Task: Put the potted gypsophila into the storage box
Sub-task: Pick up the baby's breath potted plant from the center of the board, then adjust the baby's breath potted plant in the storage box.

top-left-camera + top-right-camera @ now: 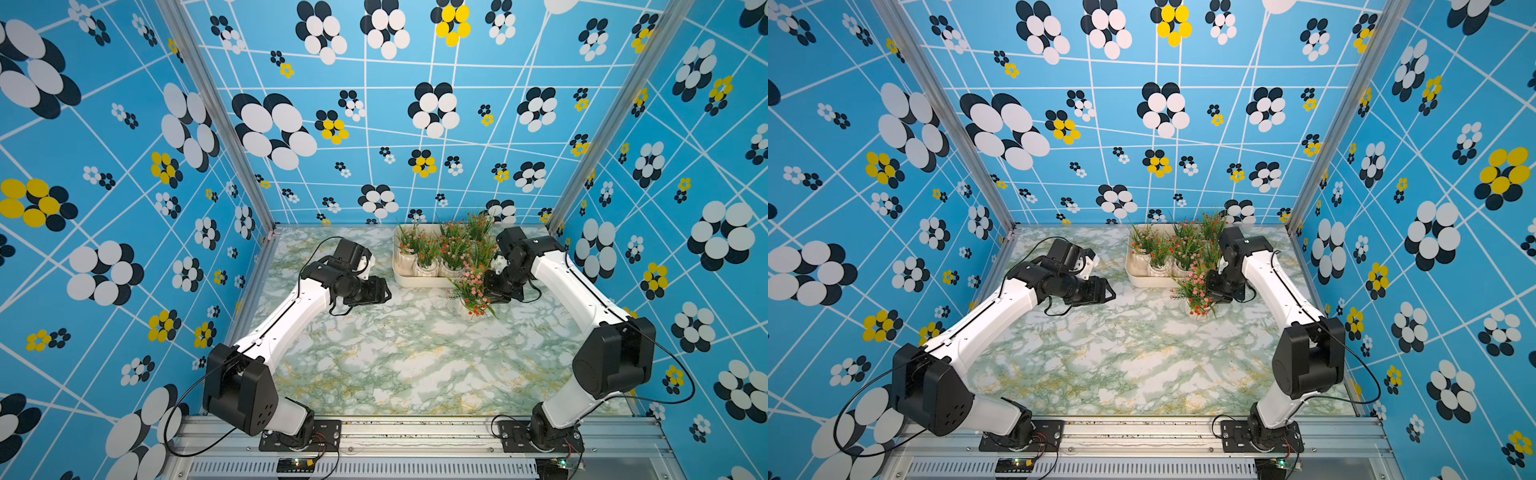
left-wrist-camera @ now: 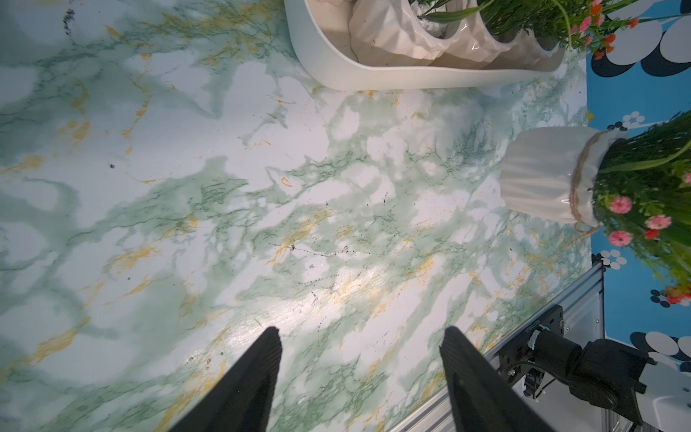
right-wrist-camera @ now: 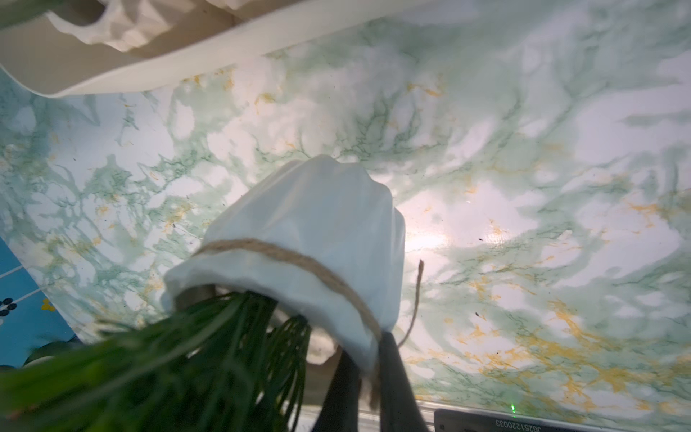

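2 black fingers (image 3: 396, 389) of the right end effector (image 3: 368, 355) were clamped on the rim wall of 1 pot (image 3: 318, 224), apparently 1 finger inside the mouth and 1 outside, right at the twine (image 3: 299, 258) band. The pot was just beside the box (image 1: 399, 276), off its near wall. Its base was clear of the surface (image 1: 407, 365). Its tuft (image 1: 471, 291) of green leaves and pink and red blossoms spread toward the arm.

The pot looked like glazed ceramic: rigid, glossy, probably slippery, and likely to chip if knocked against the box wall or another pot. It was small, yet probably weighty for a pinch on 1 side of the rim, so it could swing or tip under the fingers. The twine likely offered the best friction, which made the rim by the band a sensible hold. The tuft was soft and springy, no place to grip, and would likely brush neighbouring foliage on the way in.

In the box, 3 pots (image 1: 426, 269) showed along the near wall, with more tufts behind. Foliage hid most of the floor in both top views, so a free spot could not be picked out there.

The left end effector (image 2: 362, 331) hung well apart over bare surface, spread wide and holding nothing.
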